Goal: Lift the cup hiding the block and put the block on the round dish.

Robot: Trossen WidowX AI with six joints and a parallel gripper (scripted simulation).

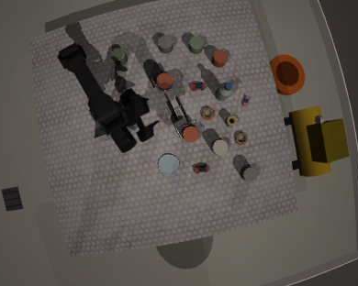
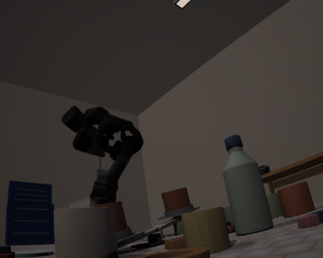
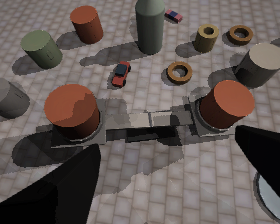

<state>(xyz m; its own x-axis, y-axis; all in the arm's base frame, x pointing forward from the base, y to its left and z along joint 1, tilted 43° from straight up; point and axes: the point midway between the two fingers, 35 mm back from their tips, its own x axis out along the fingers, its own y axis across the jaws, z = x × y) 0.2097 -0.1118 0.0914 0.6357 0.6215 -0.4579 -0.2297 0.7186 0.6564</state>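
Two orange-red cups stand on the balance (image 1: pixel 180 110) (image 3: pixel 166 118). One cup (image 1: pixel 164 81) (image 2: pixel 176 199) (image 3: pixel 71 107) is on the left end in the wrist view; the other cup (image 1: pixel 190 134) (image 2: pixel 120 217) (image 3: pixel 227 102) is on the right end. In the exterior view the balance slopes, with the first cup's end raised and the other end lower. No block shows. The pale blue round dish (image 1: pixel 168 164) (image 3: pixel 271 197) lies nearer than the second cup, partly behind a finger in the wrist view. My gripper (image 1: pixel 153 115) (image 3: pixel 166 141) is open and empty, beside and above the balance, touching neither cup.
A bottle (image 1: pixel 224 92) (image 2: pixel 247 198) (image 3: pixel 150 30), a red toy car (image 1: pixel 197 86) (image 3: pixel 121 74) and rings stand beyond the balance. A cream cylinder (image 1: pixel 220 147) (image 2: pixel 84 231) (image 3: pixel 261 62) stands near the second cup. Another toy car (image 1: pixel 201 169) lies right of the dish.
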